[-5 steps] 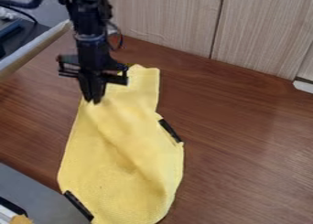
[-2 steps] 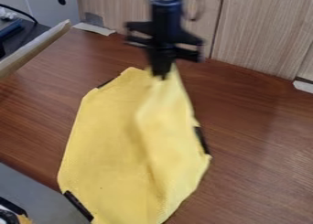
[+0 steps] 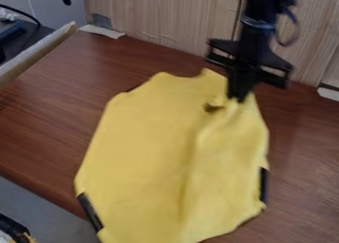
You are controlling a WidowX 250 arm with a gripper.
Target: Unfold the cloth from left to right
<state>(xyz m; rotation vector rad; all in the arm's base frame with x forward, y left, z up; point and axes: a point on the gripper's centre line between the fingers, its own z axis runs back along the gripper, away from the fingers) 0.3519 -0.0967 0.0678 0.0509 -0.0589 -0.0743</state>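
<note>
The black gripper (image 3: 238, 97) hangs over the upper right part of the yellow cloth (image 3: 142, 152), shut on the cloth near its top right edge. Folds run down from the fingertips, and a small dark gap shows in the cloth just left of them. Broadly spread over the brown table, the cloth has a ridge down its right half. Black strips mark its lower left and right edges, and a dark bit shows at its upper left.
Wooden panels (image 3: 165, 19) stand behind the brown table (image 3: 49, 118). A raised light edge (image 3: 39, 53) with dark items beyond it lies at upper left. A grey surface (image 3: 39, 207) occupies the lower left corner.
The gripper has moved from the upper left across to the right, carrying the cloth's upper part with it. The cloth is now much wider, and its right edge lies farther right.
</note>
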